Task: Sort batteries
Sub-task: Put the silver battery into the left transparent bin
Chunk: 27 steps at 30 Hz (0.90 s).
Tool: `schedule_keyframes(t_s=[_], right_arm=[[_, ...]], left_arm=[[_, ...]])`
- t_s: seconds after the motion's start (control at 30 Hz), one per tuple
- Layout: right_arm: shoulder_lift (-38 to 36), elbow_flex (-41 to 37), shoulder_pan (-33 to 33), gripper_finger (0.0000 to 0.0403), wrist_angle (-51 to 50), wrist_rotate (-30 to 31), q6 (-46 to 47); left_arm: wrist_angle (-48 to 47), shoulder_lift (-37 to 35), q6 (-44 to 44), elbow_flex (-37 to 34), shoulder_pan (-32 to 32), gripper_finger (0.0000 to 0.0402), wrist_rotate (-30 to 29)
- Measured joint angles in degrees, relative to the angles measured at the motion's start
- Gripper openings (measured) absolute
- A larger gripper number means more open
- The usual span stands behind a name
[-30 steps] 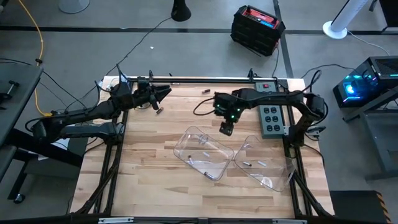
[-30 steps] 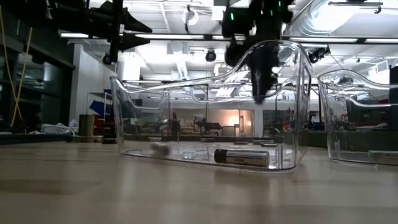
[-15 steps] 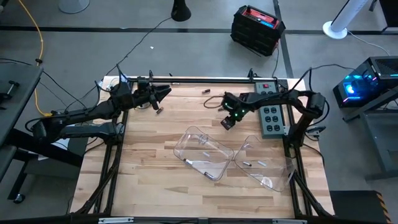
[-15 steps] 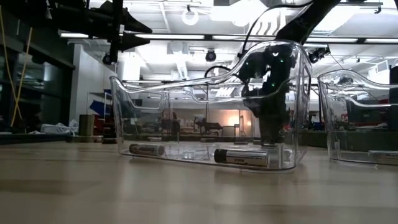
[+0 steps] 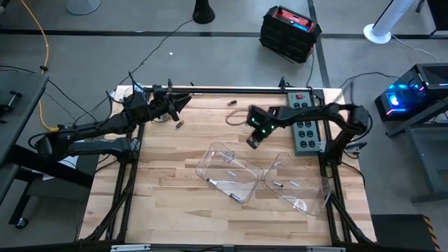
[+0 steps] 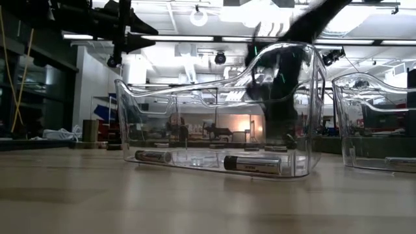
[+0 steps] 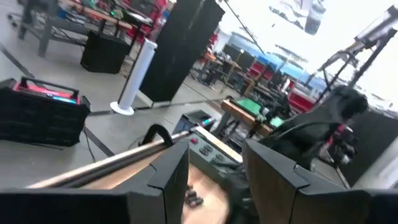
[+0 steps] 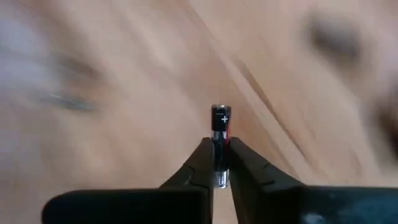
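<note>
— Batteries first: how many, counting from the near side?
— Two lie in the left clear tray (image 5: 227, 170), a dark one (image 6: 252, 164) nearest and a paler one (image 6: 153, 156) behind it. The right clear tray (image 5: 297, 187) holds two more (image 5: 287, 183).
— And beyond the trays?
— The right gripper (image 5: 253, 141) hangs over bare tabletop (image 5: 175, 210), pinching one dark battery (image 8: 220, 134) upright, plus end out. The power strip (image 5: 304, 126) sits beside that arm. Farther back, a loose battery lies near the left gripper (image 5: 183, 103), one more (image 5: 232, 103) by the far edge.
— Left gripper's state?
— Parted, holding nothing.
</note>
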Motion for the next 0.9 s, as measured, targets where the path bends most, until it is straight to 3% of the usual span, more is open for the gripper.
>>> schedule_keyframes(t_s=[0.17,0.3,0.37,0.5,0.6,0.7,0.9], right_arm=[[-3.73,11.47,0.29,0.0008,2.14,-4.82,-5.70],[-3.18,18.83,2.95,0.0005,3.28,-17.10,-7.43],[-1.73,19.83,5.50,0.0005,2.99,-21.62,-7.43],[2.37,19.74,12.97,0.0007,1.76,-24.01,-4.66],[5.38,19.74,18.16,0.0010,1.55,-23.84,-3.24],[7.45,19.74,21.32,0.0027,1.96,-18.57,0.08],[7.78,19.76,24.48,0.0125,1.68,-9.06,1.76]], left_arm=[[0.27,0.00,0.03,0.00,1.67,0.0142,-0.20],[0.25,0.00,2.49,0.02,2.80,0.0142,-0.20],[0.24,0.00,4.45,0.02,3.44,0.0142,-0.19],[-0.59,0.00,7.59,0.02,4.67,0.0142,-0.10],[-1.87,0.00,8.87,0.02,5.38,0.0142,1.09],[-3.96,0.00,8.85,0.02,5.47,0.0142,1.69],[-6.81,0.00,8.71,0.02,5.21,0.0142,1.93]])
